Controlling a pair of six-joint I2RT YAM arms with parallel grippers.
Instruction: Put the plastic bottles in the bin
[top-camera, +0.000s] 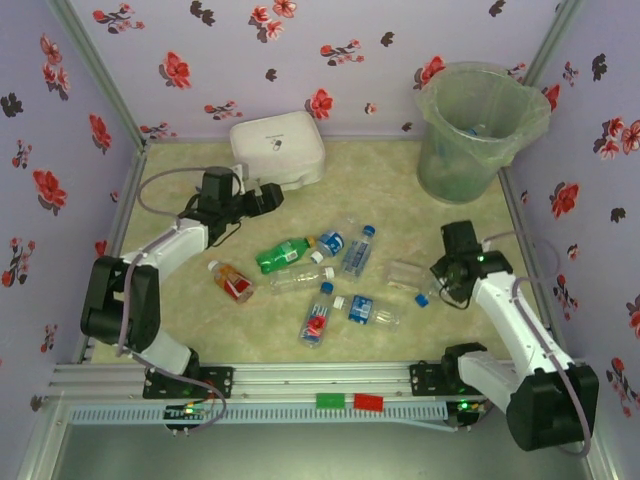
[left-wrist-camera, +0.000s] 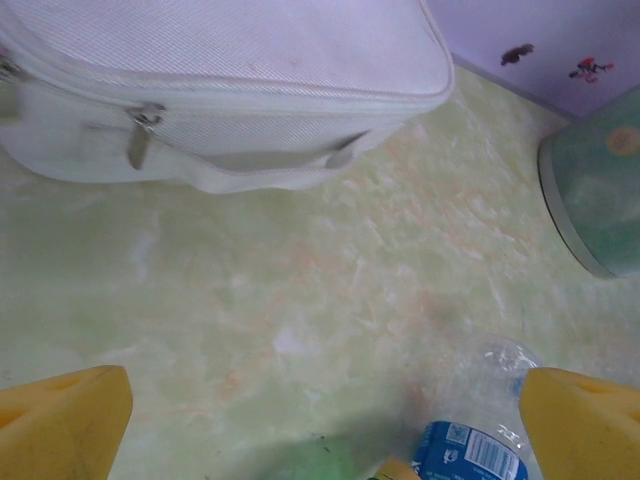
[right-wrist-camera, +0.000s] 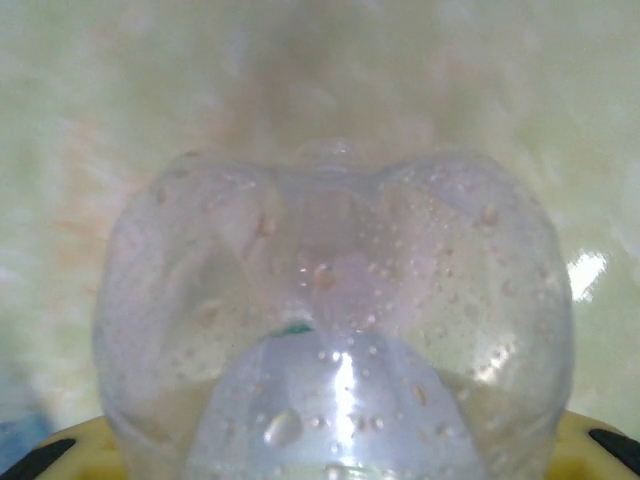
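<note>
Grip comes first: my right pincer (top-camera: 443, 288) is drawn in narrow around the clear bottle (top-camera: 405, 275). That bottle is lifted off the worktop (top-camera: 380, 180) at the right of the overhead frame, below the bin (top-camera: 452, 172).

In the wrist view its dimpled, droplet-flecked body sits right between my yellow fingers (right-wrist-camera: 590, 428). Their pads are hidden behind it, so I judge it held but cannot see the contact itself.

To do this step well I would keep the hold firm without crushing, since thin plastic buckles and can slip out. Then I would keep lifting straight up before swinging toward the upper right, high enough to pass the bin's rim and the bag (top-camera: 520, 125) folded over it.

The bottle is on its side, with its long axis running diagonally from upper right to lower left in the overhead frame. Its blue cap (top-camera: 421, 299) appears to point lower left, away from my arm's base.

Several other bottles (top-camera: 355, 250) lie in the middle of the frame. My left pincer (left-wrist-camera: 320, 428) stands wide, holding nothing, near the white box (top-camera: 278, 148) at upper left.
</note>
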